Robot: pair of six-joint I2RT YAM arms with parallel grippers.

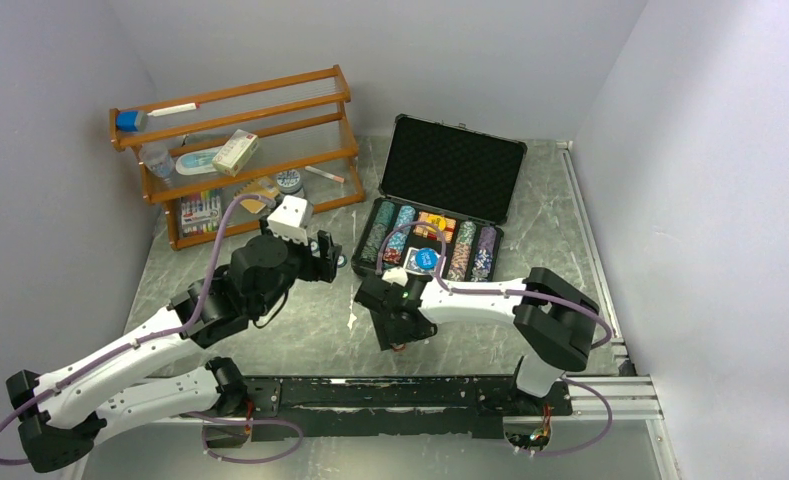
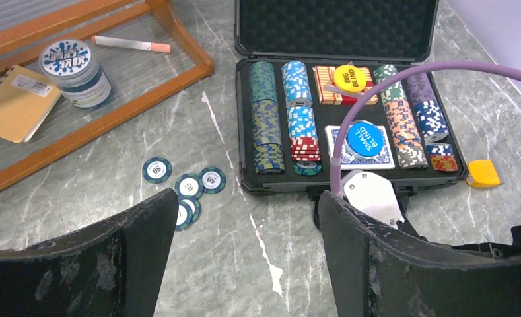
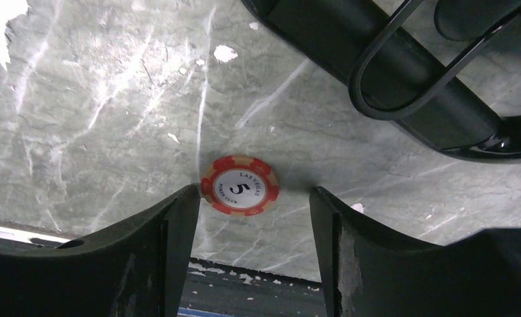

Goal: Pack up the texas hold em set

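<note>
Case: you are looking at a black case [image 2: 337,33] lying open at the back of the table [image 3: 112,99], its lid tilted back and lined with dimpled black foam.
Rows: four rows of striped chips [image 2: 265,119] stand on edge in the tray: green, blue over red, a green-and-orange mix, and purple with blue and red.
Decks: there are two in the middle bay. The red deck [image 2: 323,89] sits under a yellow BIG BLIND button [image 2: 349,78], and the blue deck [image 2: 340,142] under a blue SMALL BLIND button [image 2: 364,139].
Loose chips: you can count five 50s [image 2: 156,170] flat on the table just left of the case front, one partly behind a finger. One red 5 [image 3: 239,185] lies flat nearer the arms.
Left gripper [image 2: 247,218]: jaws wide apart, holding nothing, above the table near the 50s.
Right gripper [image 3: 254,191]: jaws spread either side of the red 5, not clamped on it.
Cube [image 2: 484,173]: one, orange, on the table just right of the case.
</note>
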